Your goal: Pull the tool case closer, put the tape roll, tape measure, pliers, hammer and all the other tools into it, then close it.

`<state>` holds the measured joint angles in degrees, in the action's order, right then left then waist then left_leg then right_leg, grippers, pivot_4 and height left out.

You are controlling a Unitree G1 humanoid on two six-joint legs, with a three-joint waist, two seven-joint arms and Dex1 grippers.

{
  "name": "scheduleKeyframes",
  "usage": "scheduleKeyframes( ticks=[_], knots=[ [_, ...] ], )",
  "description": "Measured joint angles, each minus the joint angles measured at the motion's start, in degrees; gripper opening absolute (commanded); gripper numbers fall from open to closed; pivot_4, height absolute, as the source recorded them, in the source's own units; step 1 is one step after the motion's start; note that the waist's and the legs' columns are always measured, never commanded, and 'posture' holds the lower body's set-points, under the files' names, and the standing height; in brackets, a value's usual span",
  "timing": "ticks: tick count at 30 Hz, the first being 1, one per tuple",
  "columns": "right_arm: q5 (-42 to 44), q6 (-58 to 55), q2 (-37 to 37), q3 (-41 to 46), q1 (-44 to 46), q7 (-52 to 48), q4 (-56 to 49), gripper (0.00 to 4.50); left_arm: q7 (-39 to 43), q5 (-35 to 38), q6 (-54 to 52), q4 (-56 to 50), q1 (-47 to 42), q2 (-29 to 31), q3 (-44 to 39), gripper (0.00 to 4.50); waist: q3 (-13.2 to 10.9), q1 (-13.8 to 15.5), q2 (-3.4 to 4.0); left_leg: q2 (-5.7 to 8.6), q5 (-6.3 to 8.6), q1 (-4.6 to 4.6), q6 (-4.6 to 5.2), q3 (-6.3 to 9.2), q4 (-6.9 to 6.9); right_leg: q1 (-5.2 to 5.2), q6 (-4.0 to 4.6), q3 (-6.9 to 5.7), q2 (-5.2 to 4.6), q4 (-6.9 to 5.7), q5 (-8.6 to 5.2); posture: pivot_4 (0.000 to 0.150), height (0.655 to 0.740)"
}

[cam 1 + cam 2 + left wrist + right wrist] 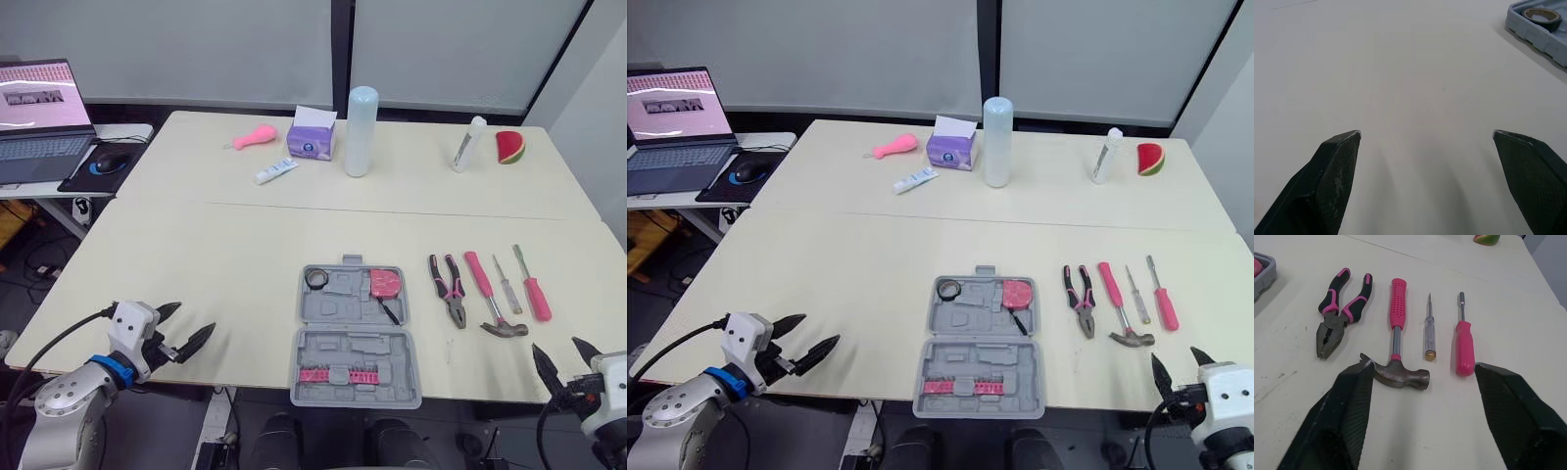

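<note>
Right wrist view shows my right claw [1422,363] wide open, hammer [1397,303] and pliers [1332,325] still out; left wrist view shows tape roll [316,278] already in the tool case [345,294]

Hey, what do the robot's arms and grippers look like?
The left gripper and right gripper each have a white housing and two black, pointed fingers with textured inner faces. The left arm is silver-grey with a blue wrist ring; black cables run along both arms.

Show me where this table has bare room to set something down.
Bare: the wide stretch between the left claw and the tool case, and the band between case and tall bottle. Crowded: right of the case, with pliers, hammer, screwdrivers.
</note>
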<state>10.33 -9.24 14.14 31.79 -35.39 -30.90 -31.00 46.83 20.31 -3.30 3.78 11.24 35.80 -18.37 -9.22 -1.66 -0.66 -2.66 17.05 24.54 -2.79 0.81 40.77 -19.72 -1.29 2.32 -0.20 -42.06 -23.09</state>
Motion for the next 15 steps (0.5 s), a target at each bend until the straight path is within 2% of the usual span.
scheduleKeyframes(
  ticks=[5, 10, 15],
  knots=[
    [-0.02, 0.25, 1.31, -1.08, -0.44, -0.09, 0.67, 4.48, 0.7, -0.01, -0.05, -0.22, -0.13, 0.29, 0.07, 4.5, 0.01, 0.0, 0.01, 0.0, 0.0, -0.13, 0.0, -0.01, -0.02, 0.12, 0.0, 0.01, 0.0, 0.01, 0.0, 0.15, 0.6921],
    [0.59, 0.66, 4.35, -1.01, -2.87, -1.84, 0.96, 4.48, 4.59, -0.01, 0.49, -1.06, -0.56, 3.13, 0.21, 4.5, 0.01, -0.02, 0.01, 0.0, 0.0, -0.19, 0.0, -0.04, -0.04, 0.17, 0.0, 0.04, 0.01, 0.03, 0.0, 0.15, 0.6921],
    [2.98, 0.68, 7.44, 1.34, -4.62, -3.36, 1.7, 4.48, 7.23, 0.38, 0.73, -3.21, -2.09, 4.56, 0.21, 4.5, 0.01, -0.01, 0.01, 0.0, 0.01, -0.4, 0.01, -0.05, -0.08, 0.4, 0.0, 0.05, 0.02, 0.1, -0.01, 0.15, 0.6921]
  ],
)
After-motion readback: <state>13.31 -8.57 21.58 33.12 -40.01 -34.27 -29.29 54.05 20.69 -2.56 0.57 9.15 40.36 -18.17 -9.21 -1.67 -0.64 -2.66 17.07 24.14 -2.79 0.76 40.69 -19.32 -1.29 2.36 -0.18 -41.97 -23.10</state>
